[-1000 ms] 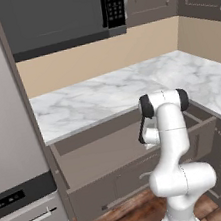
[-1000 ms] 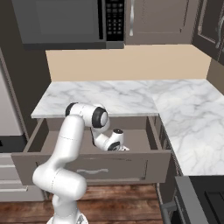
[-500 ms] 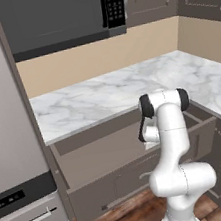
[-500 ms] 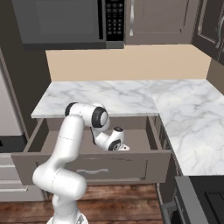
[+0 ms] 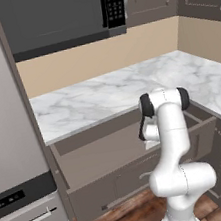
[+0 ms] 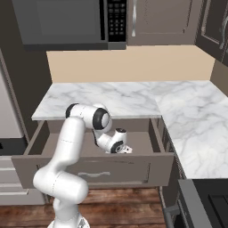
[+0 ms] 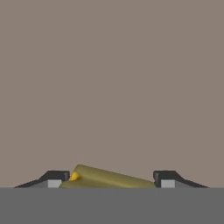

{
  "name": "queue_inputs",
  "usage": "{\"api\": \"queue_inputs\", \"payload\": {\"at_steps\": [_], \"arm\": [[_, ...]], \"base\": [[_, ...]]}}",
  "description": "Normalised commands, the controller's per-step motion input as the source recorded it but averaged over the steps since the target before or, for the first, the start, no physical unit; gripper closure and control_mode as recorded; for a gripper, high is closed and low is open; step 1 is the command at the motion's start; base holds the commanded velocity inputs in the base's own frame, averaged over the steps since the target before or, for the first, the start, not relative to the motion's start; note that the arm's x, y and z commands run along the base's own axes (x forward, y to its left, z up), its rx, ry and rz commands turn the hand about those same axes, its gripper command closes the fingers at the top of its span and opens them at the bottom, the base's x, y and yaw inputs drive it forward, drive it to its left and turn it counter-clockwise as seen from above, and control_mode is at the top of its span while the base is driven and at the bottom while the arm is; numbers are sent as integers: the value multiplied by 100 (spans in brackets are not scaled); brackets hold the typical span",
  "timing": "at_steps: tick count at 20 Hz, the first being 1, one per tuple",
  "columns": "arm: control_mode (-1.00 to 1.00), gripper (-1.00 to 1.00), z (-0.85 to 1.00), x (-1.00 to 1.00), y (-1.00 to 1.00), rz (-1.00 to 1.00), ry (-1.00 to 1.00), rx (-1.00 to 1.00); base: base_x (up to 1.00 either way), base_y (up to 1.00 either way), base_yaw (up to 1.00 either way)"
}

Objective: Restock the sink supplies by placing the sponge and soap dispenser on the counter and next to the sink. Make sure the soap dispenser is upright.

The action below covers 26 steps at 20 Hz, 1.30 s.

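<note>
Hand view: gripper (image 7: pixel 107 178) is sitting low over the brown drawer floor, jaws spread wide, with the sponge (image 7: pixel 105 178) lying between the two fingertips (image 7: pixel 54 178), tilted, yellow corner showing at its left end. Can't tell whether either tip is touching it; it isn't clamped. From the right base view the arm is reaching down into the open drawer (image 6: pixel 93 167), the hand (image 6: pixel 116 144) hanging inside near the middle-right of the drawer, just behind the front panel. The drawer front is hiding the sponge there. From the left base view the arm's elbow is blocking most of the hand, and the drawer (image 5: pixel 89 189) is standing pulled out below the counter edge. Behind the drawer the counter (image 6: pixel 111 95) is running white marble with grey veins, turning a corner to the right. Beyond it, a beige wall, with a dark microwave (image 6: pixel 67 22) and grey cupboards (image 6: pixel 160 20) hanging above. A tall grey fridge (image 5: pixel 6 124) is standing at the left edge of the left base view.
</note>
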Motion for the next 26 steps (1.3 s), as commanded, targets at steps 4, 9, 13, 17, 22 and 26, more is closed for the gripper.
{"api": "queue_inputs", "payload": {"at_steps": [4, 9, 13, 17, 22, 26], "arm": [[-100, 100, 57, 0, -6, 0, 0, 0], [-100, 100, 81, 0, 0, 0, -3, 0], [-100, 100, 98, 0, 0, 0, -9, 0], [-100, 100, 88, -20, 0, 0, -10, 0], [-100, 100, 85, -35, 0, -3, -14, 0], [-100, 100, 86, -47, -1, -4, -15, 0]], "base": [[0, 0, 0], [0, 0, 0], [0, 0, 0], [0, 0, 0], [0, 0, 0], [0, 0, 0]]}}
